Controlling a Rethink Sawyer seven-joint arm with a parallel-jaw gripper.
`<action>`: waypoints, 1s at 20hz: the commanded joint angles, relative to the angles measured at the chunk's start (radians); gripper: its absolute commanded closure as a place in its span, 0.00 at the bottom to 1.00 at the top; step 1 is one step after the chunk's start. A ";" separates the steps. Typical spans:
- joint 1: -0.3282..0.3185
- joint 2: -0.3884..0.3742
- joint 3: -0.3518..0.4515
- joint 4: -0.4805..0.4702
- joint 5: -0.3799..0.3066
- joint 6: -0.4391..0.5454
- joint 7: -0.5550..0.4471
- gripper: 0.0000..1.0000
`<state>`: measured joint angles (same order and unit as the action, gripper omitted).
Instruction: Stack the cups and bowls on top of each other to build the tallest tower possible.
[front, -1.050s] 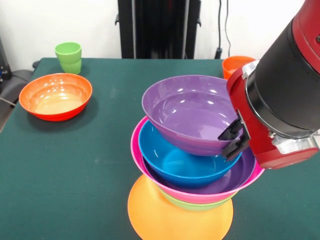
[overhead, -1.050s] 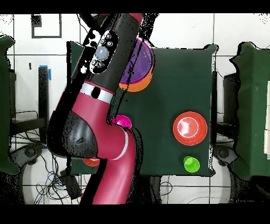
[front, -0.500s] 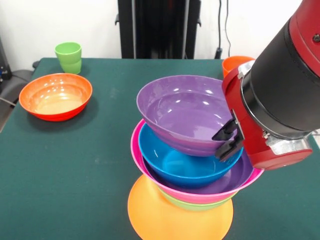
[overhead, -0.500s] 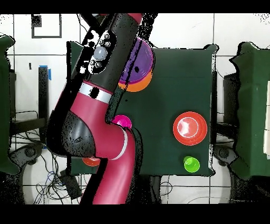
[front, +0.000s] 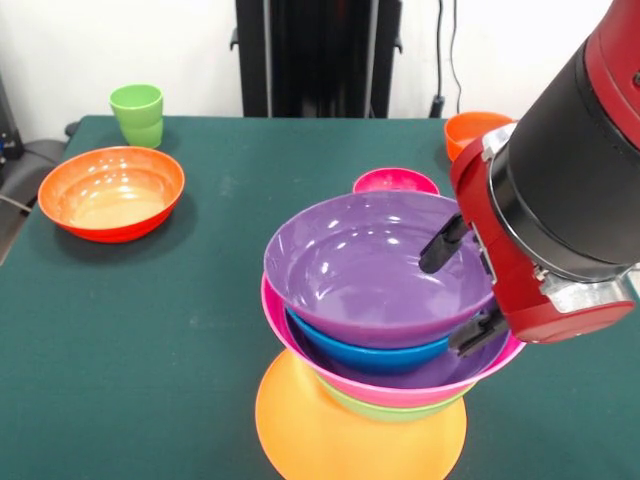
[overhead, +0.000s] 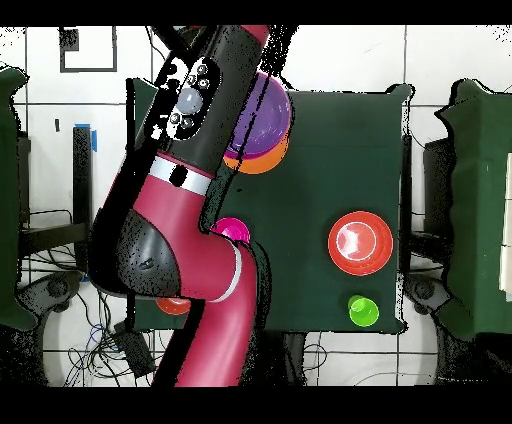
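The tower stands at the table's near edge on an upturned orange bowl (front: 330, 435). Above it are nested a green bowl (front: 392, 408), a pink bowl (front: 285, 330), a purple one, a blue bowl (front: 380, 357) and a top purple bowl (front: 350, 275). My gripper (front: 461, 289) is open and straddles the top bowl's right rim, one finger inside and one outside. The light-green cup (front: 138, 114) stands upright at the far left corner. In the overhead view the arm hides the gripper, and only part of the top purple bowl (overhead: 270, 120) shows.
A red-orange bowl (front: 112, 192) sits at the left, near the cup. A small magenta bowl (front: 395, 182) lies just behind the tower. Another orange bowl (front: 472, 128) sits at the far right, partly behind my arm.
The top purple bowl, held tilted above the stack before, has dropped level into the blue bowl. The fingers have spread apart off its rim.
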<state>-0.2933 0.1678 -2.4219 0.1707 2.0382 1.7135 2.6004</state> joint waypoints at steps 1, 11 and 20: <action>-0.003 -0.003 -0.071 -0.036 0.000 0.032 0.191 0.00; 0.001 0.005 -0.024 -0.027 -0.020 0.027 0.214 0.00; 0.057 0.017 0.159 0.067 -0.157 0.005 0.178 0.00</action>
<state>-0.2792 0.1710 -2.3574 0.2173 2.0016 1.7135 2.6004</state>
